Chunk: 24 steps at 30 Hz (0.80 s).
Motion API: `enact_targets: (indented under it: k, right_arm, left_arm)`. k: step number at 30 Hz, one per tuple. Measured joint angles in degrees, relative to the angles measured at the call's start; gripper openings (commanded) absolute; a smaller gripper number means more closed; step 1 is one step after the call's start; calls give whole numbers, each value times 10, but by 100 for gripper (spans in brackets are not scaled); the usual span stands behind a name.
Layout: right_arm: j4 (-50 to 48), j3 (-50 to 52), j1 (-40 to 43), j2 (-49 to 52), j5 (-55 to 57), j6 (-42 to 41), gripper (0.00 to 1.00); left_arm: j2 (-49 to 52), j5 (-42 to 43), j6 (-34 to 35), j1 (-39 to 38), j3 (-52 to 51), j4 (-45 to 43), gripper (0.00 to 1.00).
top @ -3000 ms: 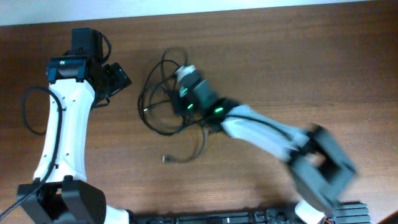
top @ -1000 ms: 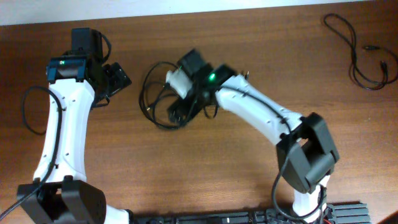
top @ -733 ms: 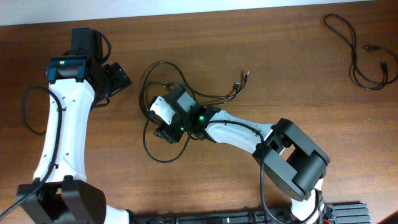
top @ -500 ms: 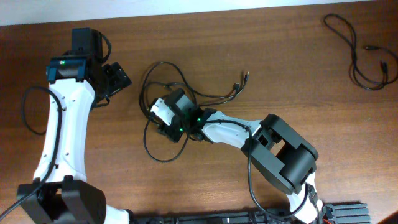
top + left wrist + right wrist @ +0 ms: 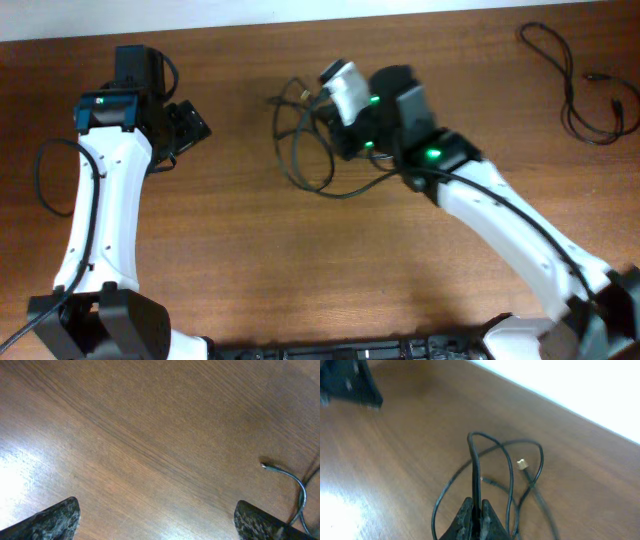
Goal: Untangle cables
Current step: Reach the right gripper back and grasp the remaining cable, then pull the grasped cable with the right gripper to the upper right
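My right gripper (image 5: 476,510) pinches one strand of the tangled cables (image 5: 473,465), held raised, probably to loosen the knot. My left gripper (image 5: 160,520) hangs open, well apart.

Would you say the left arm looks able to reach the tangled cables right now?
Likely yes: only bare table separates the open left gripper from the cables; the right gripper pinches a strand on their far side.
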<state>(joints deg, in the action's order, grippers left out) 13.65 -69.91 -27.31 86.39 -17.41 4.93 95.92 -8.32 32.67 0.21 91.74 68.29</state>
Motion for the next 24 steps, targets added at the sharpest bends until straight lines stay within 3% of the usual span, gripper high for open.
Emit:
enact_targets:
  k: [4, 8, 11, 12, 13, 14, 15, 20, 24]
  right_arm:
    - [118, 0, 23, -30, 0, 0, 4]
    - [265, 1, 24, -26, 74, 1, 4]
    - [302, 38, 24, -26, -13, 28, 4]
    - [301, 62, 24, -26, -66, 48, 12]
    - [300, 104, 22, -24, -121, 71, 62]
    - [292, 135, 15, -24, -141, 86, 89]
    - [278, 167, 3, -23, -152, 93, 97]
    - [22, 189, -7, 0, -147, 71, 99]
    - [-63, 153, -102, 138, -10, -13, 66]
  left_arm:
    - [0, 0, 0, 0, 0, 0, 99]
    - [0, 0, 0, 0, 0, 1, 99]
    - [0, 0, 0, 0, 0, 1, 99]
    - [0, 0, 0, 0, 0, 0, 99]
    - [0, 0, 0, 0, 0, 0, 99]
    - [0, 0, 0, 0, 0, 0, 99]
    - [0, 0, 0, 0, 0, 1, 99]
    - [0, 0, 0, 0, 0, 3, 99]
    - [0, 0, 0, 0, 0, 1, 99]
